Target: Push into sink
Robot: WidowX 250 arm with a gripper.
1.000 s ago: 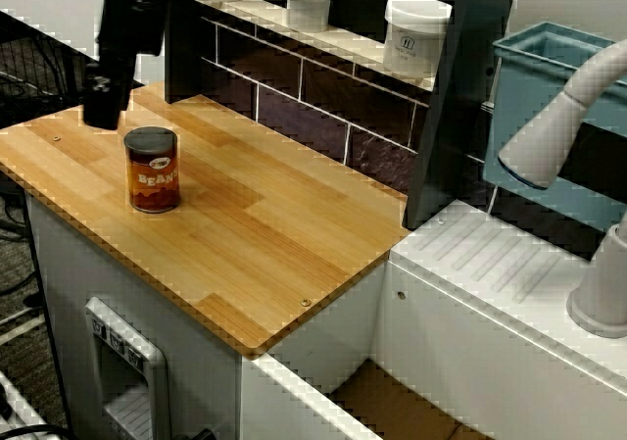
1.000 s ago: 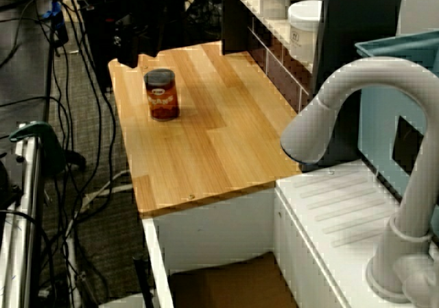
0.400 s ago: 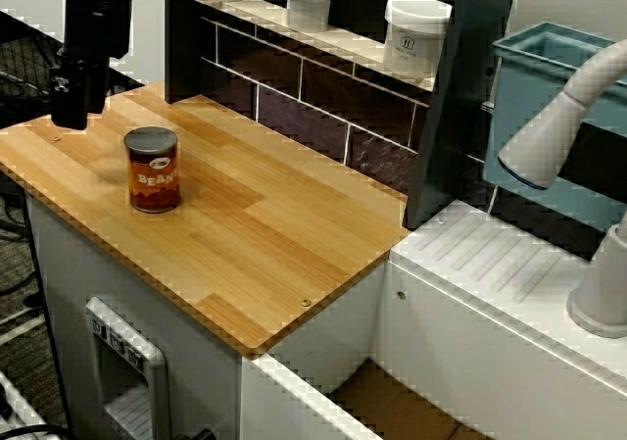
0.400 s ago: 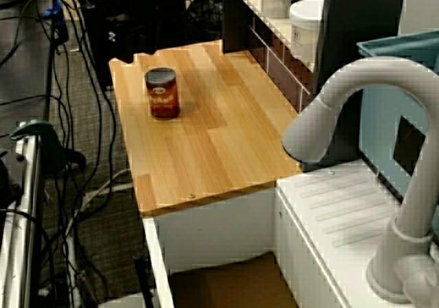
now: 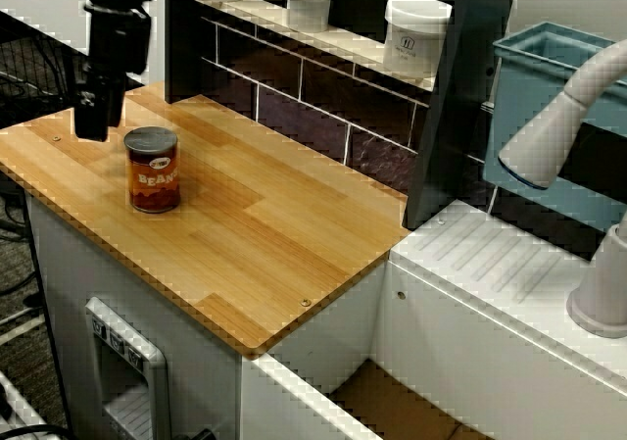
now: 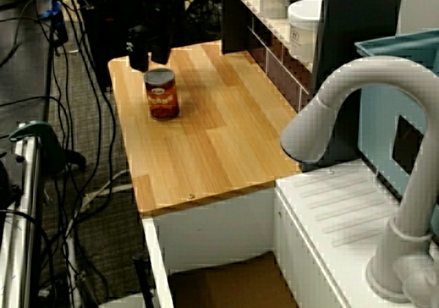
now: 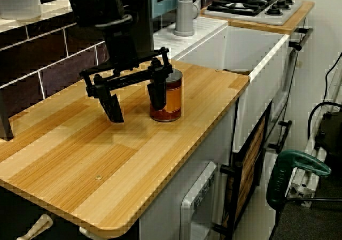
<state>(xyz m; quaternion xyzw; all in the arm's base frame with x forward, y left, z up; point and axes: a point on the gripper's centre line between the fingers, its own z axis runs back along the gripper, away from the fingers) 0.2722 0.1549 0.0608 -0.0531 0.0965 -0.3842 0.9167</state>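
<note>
A brown bean can (image 5: 153, 171) (image 6: 162, 94) (image 7: 170, 98) stands upright on the wooden countertop (image 5: 274, 224), near the end far from the sink. My black gripper (image 7: 134, 102) (image 5: 95, 126) (image 6: 149, 61) hangs just over the wood beside the can, on the side away from the sink. It is open, its fingers spread wide with nothing between them. In the view from the counter's far end, one finger overlaps the can's near side. The white sink (image 5: 509, 264) (image 6: 336, 205) (image 7: 235, 42), with its ribbed drainer and pale-grey tap (image 5: 558, 126), adjoins the countertop's other end.
White jars (image 5: 416, 33) stand on a tiled shelf behind the countertop. A blue-green tub (image 5: 549, 77) sits behind the tap. A dark post (image 5: 451, 97) rises between shelf and sink. Cables (image 6: 68, 150) cover the floor, and a green tool (image 7: 296, 168) lies below.
The gripper swung away from the can toward the counter's far end, then came back close beside it. The can has not moved.
</note>
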